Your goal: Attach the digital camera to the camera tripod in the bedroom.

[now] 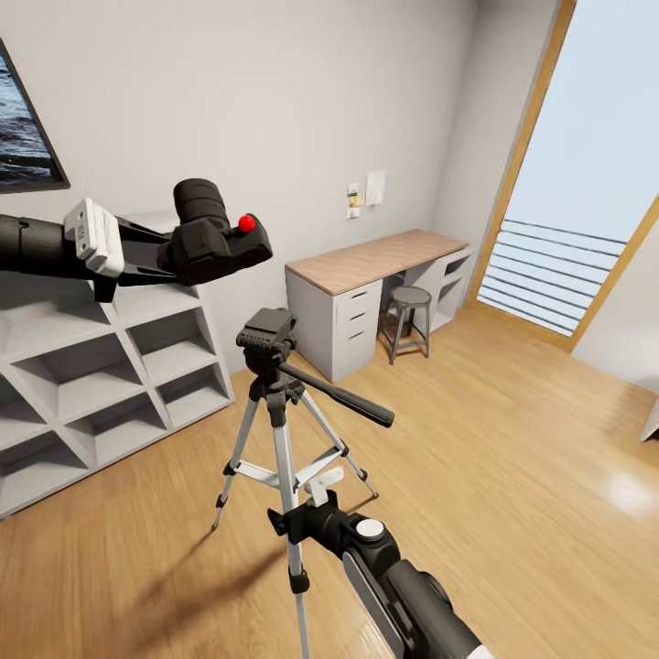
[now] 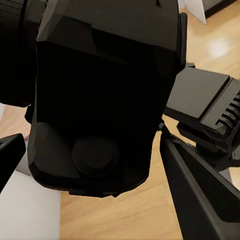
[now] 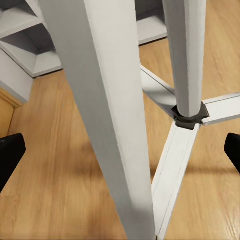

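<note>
While the left gripper (image 1: 169, 254) clamps the small matte-black digital camera with its red round button (image 1: 218, 240) up in the air, just above and to the left of the tall silver-legged camera tripod (image 1: 272, 403), the right gripper (image 1: 291, 523) sits at a silver leg, jaws spread wide around it in the wrist view. Carry not done yet, I'd say; next comes moving the camera squarely over the black head (image 1: 266, 331).

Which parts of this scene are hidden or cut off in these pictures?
- Head view: the left gripper's fingertips, hidden behind the digital camera.
- Head view: the camera tripod's near foot, cut off by the bottom edge.
- Right wrist view: the right gripper's fingertips, cut off at both side edges.
- Left wrist view: the camera's front, hidden; its top faces us.
</note>
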You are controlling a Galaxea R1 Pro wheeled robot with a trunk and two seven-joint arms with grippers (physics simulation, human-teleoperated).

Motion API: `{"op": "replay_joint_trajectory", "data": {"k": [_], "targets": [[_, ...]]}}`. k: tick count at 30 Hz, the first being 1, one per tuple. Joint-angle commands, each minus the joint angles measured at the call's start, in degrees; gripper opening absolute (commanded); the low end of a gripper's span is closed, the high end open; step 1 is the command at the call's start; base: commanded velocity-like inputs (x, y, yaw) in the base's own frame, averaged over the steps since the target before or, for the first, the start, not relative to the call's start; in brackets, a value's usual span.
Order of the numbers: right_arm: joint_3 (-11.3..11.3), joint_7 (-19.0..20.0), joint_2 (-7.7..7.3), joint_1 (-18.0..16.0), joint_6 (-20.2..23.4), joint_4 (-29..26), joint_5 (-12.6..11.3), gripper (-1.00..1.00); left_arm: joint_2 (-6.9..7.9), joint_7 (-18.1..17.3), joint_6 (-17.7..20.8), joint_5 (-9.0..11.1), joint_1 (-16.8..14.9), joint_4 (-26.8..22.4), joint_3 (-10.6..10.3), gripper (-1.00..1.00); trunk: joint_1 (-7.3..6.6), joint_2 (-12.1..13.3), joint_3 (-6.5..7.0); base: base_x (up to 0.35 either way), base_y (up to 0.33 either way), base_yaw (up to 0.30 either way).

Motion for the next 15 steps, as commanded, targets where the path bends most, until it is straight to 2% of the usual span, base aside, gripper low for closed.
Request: {"op": "replay_joint_trajectory", "data": {"k": [1, 15], "targets": [[0.2, 0.0, 0.01, -0.1, 0.3, 0.0, -0.2, 1.00, 0.01, 0.0, 0.4, 0.4, -0.2, 0.0, -0.2, -1.00, 0.04, -0.1, -0.12, 0.000, 0.000, 0.000], [1.6, 0.0, 0.01, -0.2, 0.3, 0.2, -0.3, 1.00, -0.57, -0.1, 0.7, 0.4, -0.6, 0.0, -0.2, -1.00, 0.04, -0.1, -0.12, 0.000, 0.000, 0.000]]}}
